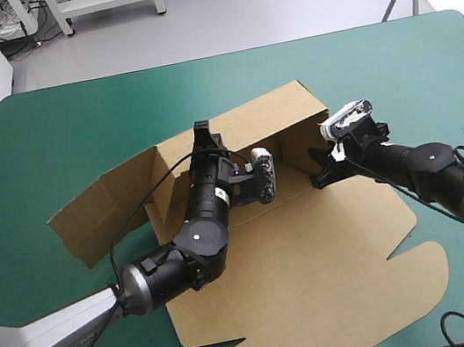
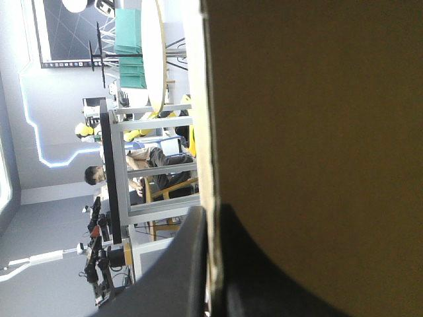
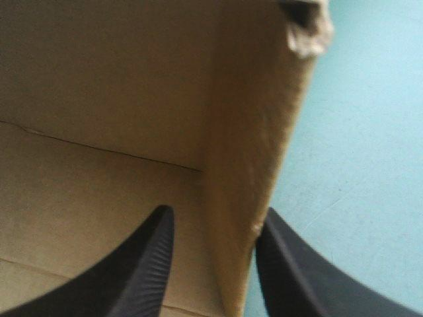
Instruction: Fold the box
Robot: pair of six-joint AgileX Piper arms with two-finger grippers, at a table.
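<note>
The brown box [image 1: 316,248] lies in mid-table as a partly raised sheet, its back wall [image 1: 267,118] standing up and its lid flat toward the front. My left gripper [image 1: 201,132] sits on that wall's top edge. In the left wrist view the left gripper [image 2: 211,210] is shut on the box [image 2: 317,132], with the board's edge between the black fingers. My right gripper [image 1: 315,179] is at the box's right side wall. There the right gripper [image 3: 218,211] stands open, straddling that upright wall [image 3: 244,165], one finger inside the box and one outside.
A long flap [image 1: 96,214] of the box slopes out to the left of the raised wall. The lid's rounded front tabs [image 1: 411,286] reach toward the table's front edge. The teal-green cover [image 1: 428,69] shows bare at the back and right.
</note>
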